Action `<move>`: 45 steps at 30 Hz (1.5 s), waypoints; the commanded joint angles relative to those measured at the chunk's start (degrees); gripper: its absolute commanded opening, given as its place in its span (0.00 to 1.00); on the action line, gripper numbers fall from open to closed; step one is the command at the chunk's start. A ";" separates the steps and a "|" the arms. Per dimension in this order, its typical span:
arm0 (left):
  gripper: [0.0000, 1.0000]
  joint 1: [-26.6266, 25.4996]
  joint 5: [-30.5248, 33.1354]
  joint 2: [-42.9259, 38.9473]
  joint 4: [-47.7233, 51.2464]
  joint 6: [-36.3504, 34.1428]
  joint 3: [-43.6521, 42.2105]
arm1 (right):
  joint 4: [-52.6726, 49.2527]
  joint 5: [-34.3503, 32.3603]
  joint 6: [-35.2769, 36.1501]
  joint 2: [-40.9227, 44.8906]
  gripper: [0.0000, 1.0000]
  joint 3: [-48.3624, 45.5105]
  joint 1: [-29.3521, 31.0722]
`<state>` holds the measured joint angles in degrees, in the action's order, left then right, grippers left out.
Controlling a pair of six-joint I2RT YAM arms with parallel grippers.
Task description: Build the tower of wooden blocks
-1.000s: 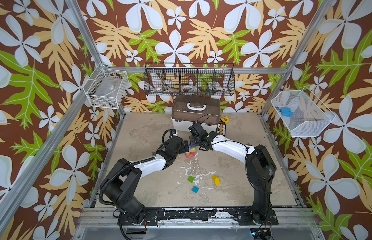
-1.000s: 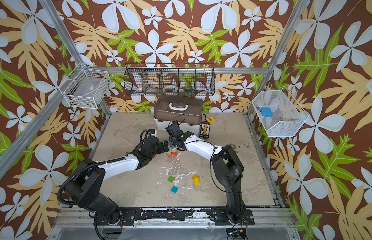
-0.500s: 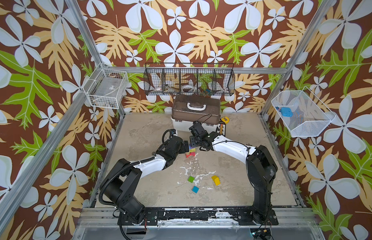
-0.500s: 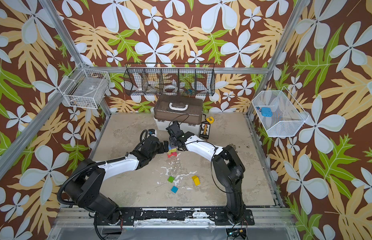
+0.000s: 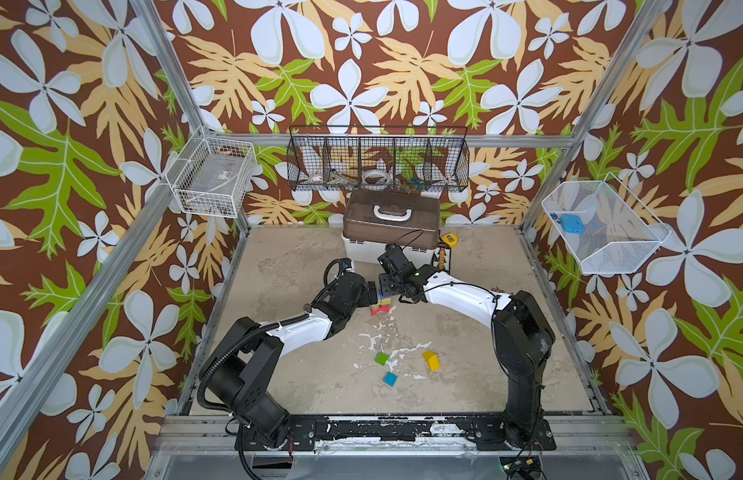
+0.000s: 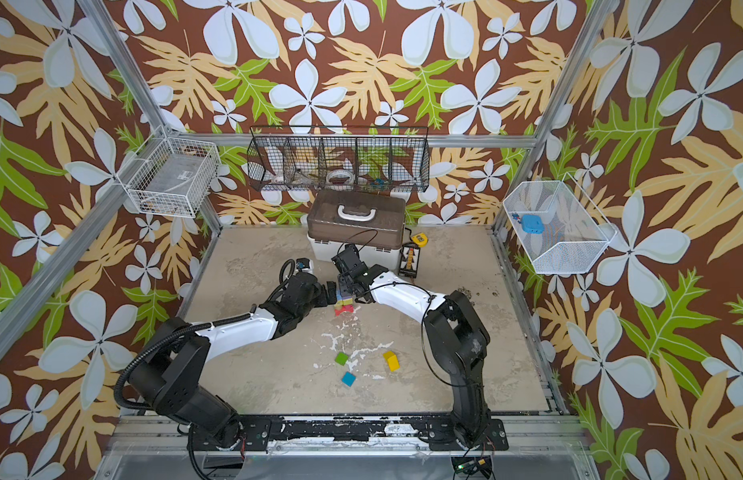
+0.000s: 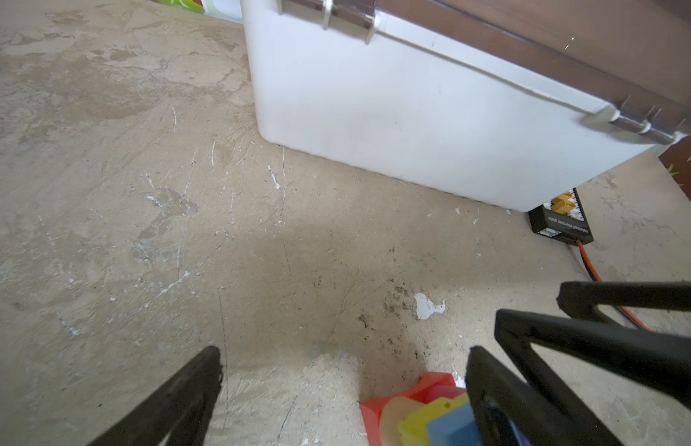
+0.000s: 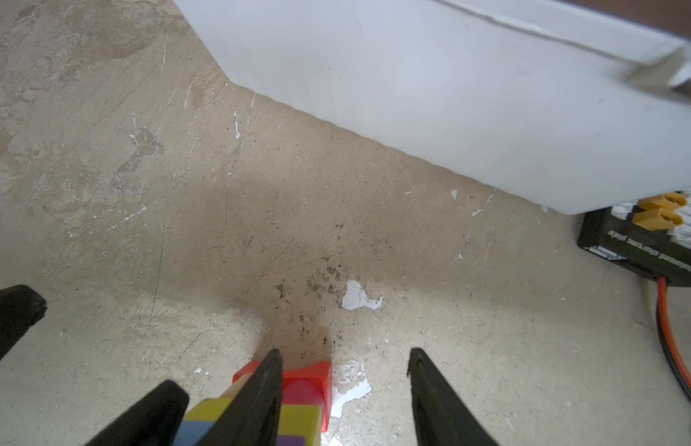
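While one tower (image 5: 380, 305) stands, three loose: green block (image 5: 381, 359); yellow block (image 5: 430, 360); blue block (image 5: 389, 378).

Two matching arms, left arm (image 5: 297, 332) and right arm (image 5: 461, 297), glossy white forearm shells between chunky matte black joint housings, ribbed black cable conduit (image 5: 214, 360) looping beside the left shoulder, left gripper (image 7: 346, 351) with slim matte black tapered fingers (image 7: 170, 405)

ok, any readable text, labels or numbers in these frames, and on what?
"plate": last word of white print on the black board, beside the white box; the words before it are blurred.
Tape measure: label too small to read.
Nothing else legible.
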<state>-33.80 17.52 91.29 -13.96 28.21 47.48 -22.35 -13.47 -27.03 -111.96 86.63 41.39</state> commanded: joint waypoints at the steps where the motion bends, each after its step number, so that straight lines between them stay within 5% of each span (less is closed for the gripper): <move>1: 1.00 0.12 0.16 -0.19 -0.38 0.19 -0.20 | 0.46 -0.13 -0.66 0.52 0.53 0.03 0.06; 35: 0.99 0.06 -1.79 -2.62 1.07 -0.30 0.14 | -0.72 -4.28 -0.79 3.64 0.54 -0.71 0.05; 39: 0.99 0.09 -1.21 -8.61 1.69 -0.44 -1.25 | 1.07 -6.65 -2.05 8.77 0.56 -5.30 0.04; 45: 1.00 0.14 4.99 -29.43 0.45 -1.26 -12.38 | 7.95 -7.76 -5.75 22.05 0.63 -19.47 0.17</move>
<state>-33.80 18.15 68.07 -12.91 27.70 38.61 -18.50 -19.49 -30.02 -93.71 70.91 41.47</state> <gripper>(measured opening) 0.998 0.627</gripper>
